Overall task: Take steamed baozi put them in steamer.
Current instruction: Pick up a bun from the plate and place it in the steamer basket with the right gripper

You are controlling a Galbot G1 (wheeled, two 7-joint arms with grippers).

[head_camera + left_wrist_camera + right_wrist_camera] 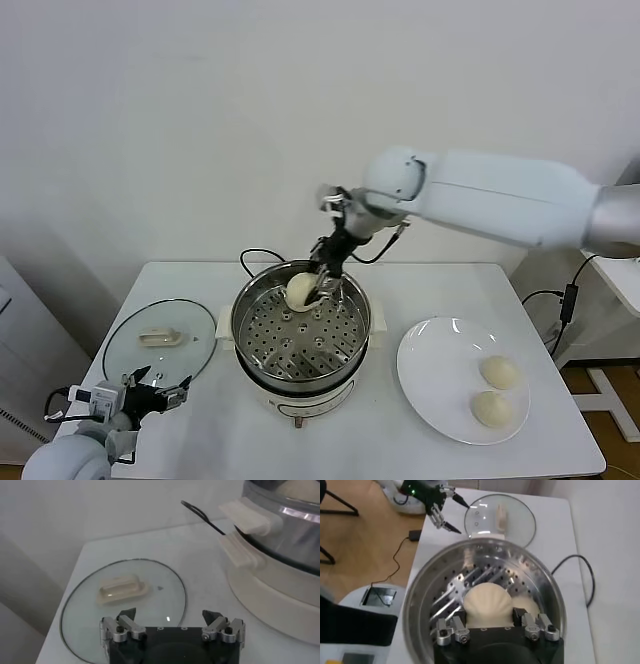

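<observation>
Left gripper [150, 385] sits nearest, parked at the near left corner of the table [420, 285], jaws spread wide and empty, just in front of the glass lid [160, 340] lying flat with its cream handle up.

Right gripper [322, 285] is at the far rim of the steamer [300, 335], reaching in from behind, jaws part-way closed around one baozi [299, 290]. In the right wrist view the held bun [487, 605] fills the gap between the fingers, with the perforated floor below it. A paler round shape beside it, near the far wall, may be a bun already set down (can't confirm; mostly hidden behind the gripper).

Two more baozi, one farther [500, 372] and one nearer [491, 408], wait on the white plate [430, 370] to the right of the steamer, close together but apart.

Judgement: placing step, roughly mid-task.

Risks from here:
- Release from this height: the bun could bounce or roll on the steel floor, possibly against the wall or the shape beside it.
- Soft dough may stick to the finger pads and lift back out when the arm pulls away.
- Descent close to the far rim: fingers could clip the steel wall and jolt the pot on its base.
- Black cord [262, 256] trails behind the steamer, near the arm's path; snag possible.
</observation>
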